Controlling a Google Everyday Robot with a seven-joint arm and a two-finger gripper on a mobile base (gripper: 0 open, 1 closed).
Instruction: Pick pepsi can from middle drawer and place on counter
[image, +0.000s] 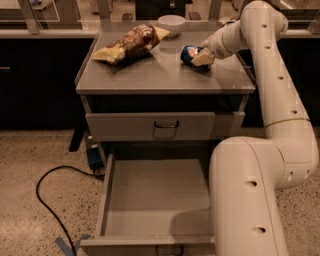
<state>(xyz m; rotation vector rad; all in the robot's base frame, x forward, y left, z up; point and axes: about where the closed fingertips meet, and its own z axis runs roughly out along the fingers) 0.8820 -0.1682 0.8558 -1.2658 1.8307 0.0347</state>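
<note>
The pepsi can (188, 53), dark blue, lies tilted on its side at the right rear of the grey counter (150, 75). My gripper (200, 57) reaches in from the right and is opening at the can, letting it go on the counter's surface. One pale finger (204, 59) covers the can's right part. The middle drawer (155, 200) is pulled fully open below, and its bare floor holds nothing. My arm's large white links stand at the right and cover the drawer's right side.
A yellow-brown chip bag (129, 44) lies at the counter's left rear and a white bowl (171, 23) at the back. The top drawer front (160, 126) is shut. A black cable (50, 200) loops on the speckled floor at the left.
</note>
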